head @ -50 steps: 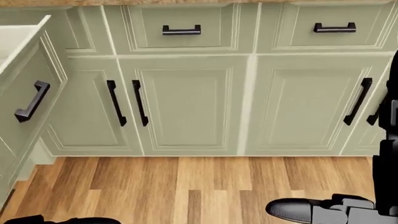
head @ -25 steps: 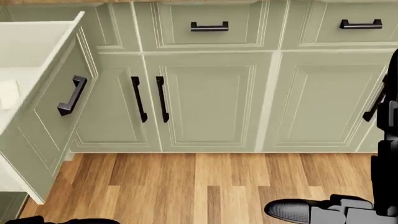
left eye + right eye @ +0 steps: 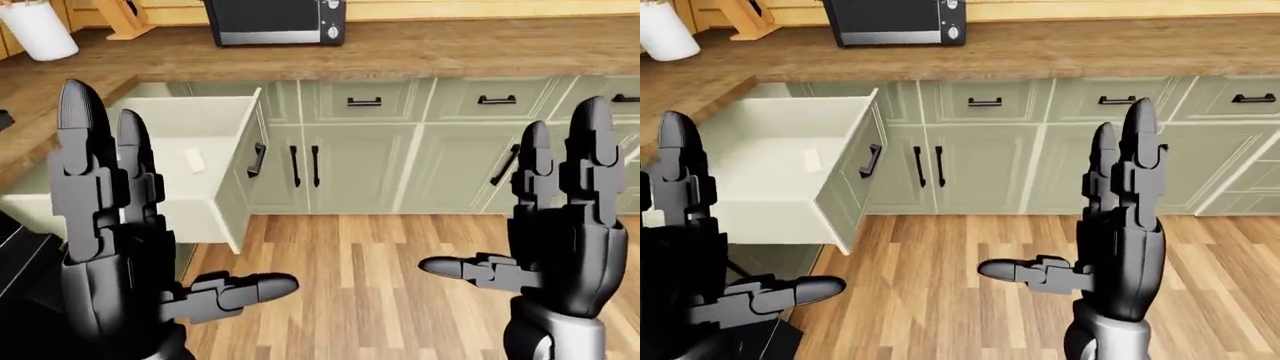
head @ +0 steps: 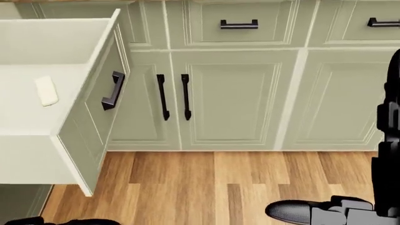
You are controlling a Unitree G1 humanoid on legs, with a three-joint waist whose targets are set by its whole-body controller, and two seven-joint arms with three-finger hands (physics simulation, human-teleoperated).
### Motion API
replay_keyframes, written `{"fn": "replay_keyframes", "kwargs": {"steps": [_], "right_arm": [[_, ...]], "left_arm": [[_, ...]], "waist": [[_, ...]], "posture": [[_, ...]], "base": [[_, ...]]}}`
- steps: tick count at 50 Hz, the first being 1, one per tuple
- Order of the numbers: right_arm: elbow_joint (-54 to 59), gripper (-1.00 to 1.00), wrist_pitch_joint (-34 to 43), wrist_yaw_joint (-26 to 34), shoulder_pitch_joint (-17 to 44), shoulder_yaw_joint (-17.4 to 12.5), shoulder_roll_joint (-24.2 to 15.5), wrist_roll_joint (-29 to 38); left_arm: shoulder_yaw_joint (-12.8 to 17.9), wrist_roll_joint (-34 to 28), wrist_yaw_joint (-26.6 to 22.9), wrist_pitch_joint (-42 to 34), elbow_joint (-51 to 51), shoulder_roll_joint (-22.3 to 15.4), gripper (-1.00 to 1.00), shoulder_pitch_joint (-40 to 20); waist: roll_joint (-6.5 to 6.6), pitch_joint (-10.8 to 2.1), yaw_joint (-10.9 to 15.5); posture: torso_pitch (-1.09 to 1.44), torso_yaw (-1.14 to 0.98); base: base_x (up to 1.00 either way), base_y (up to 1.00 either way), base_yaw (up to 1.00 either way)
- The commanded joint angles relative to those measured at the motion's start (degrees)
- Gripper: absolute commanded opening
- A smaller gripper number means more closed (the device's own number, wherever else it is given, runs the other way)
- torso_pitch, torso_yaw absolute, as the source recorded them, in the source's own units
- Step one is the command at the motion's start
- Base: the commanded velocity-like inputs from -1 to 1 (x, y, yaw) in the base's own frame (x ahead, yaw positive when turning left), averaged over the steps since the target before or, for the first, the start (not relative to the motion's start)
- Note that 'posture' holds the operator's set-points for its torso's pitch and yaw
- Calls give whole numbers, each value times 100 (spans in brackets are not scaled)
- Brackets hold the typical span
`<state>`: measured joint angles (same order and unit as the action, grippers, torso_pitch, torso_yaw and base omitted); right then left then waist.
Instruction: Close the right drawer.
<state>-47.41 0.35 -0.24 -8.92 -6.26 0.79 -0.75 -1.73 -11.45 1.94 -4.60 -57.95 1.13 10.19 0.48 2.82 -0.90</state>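
Observation:
The open drawer juts out of the pale green cabinets at the left of the head view, with a black handle on its front panel. A small white object lies inside it. Both black three-finger hands are raised near the camera, fingers spread and holding nothing. In the left-eye view my left hand stands before the drawer's side, well short of it. My right hand is at the right, before closed cabinet doors. In the head view the right thumb shows, at the bottom right.
A wooden countertop carries a microwave, a white container and a knife block. Closed drawers and cabinet doors with black handles run to the right. Wooden floor lies below.
The whole head view has slid: the cabinets moved rightward in the picture, so the camera turned left. The open drawer now shows its inside. The right thumb keeps its place.

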Motion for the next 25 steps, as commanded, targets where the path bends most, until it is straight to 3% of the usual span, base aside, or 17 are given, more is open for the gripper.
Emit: {"fn": "replay_keyframes", "kwargs": {"steps": [1,3,4,5,6,9,15,17,18,19,20,21,23,25], "right_arm": [[-158,100,-151,22,56,38,7,-6],[-145,100,-151,22,55,47,7,0],[-144,100,-146,25,57,52,3,7],[-130,100,-153,23,58,47,5,4],[-135,100,-150,26,57,49,2,6],[-114,100,-178,29,47,45,4,4],[-61,100,-252,40,20,53,9,8],[-55,100,-269,44,15,55,10,8],[-32,100,-287,45,14,53,10,6],[-30,100,-289,42,13,53,11,8],[-50,100,-279,44,10,61,10,12],[-48,100,-282,44,9,63,10,14],[-47,100,-274,39,14,56,11,7],[-67,100,-246,36,20,63,10,11]], "left_arm": [[32,-7,31,92,-127,-19,100,-43],[19,-17,35,103,-123,-20,100,-37],[23,-13,37,107,-111,-21,100,-41],[21,-13,37,114,-102,-22,100,-38],[12,-21,37,128,-104,-23,100,-31],[4,-22,42,158,-86,-22,100,-12],[-6,-31,46,178,-75,-25,100,8],[-5,-28,46,174,-73,-24,100,5],[-4,-30,48,179,-71,-24,100,4],[-4,-30,48,178,-71,-24,100,5],[0,-26,48,177,-75,-24,100,5],[2,-25,49,182,-71,-23,100,5],[-3,-28,48,190,-67,-24,100,10],[3,-27,51,192,-55,-24,100,1]], "waist": [[-11,-24,9],[315,-111,3],[603,-196,43],[306,-90,85],[332,-59,77],[156,-106,96],[-162,-28,66],[-357,-48,59],[-531,-126,46],[-266,-52,-40],[-373,-62,14],[-387,-84,3],[-334,-127,19],[-213,-66,20]], "posture": [[0,0],[0,0],[0,0],[0,0],[0,0],[0,0],[0,0],[0,0],[0,0],[0,0],[0,0],[0,0],[0,0],[0,0]], "base": [[0,32,0],[0,32,0],[0,31,0],[0,32,0],[0,31,0],[0,31,0],[0,32,0],[0,31,0],[0,32,0],[0,31,0],[0,32,0],[0,31,0],[0,32,0],[0,31,0]]}}
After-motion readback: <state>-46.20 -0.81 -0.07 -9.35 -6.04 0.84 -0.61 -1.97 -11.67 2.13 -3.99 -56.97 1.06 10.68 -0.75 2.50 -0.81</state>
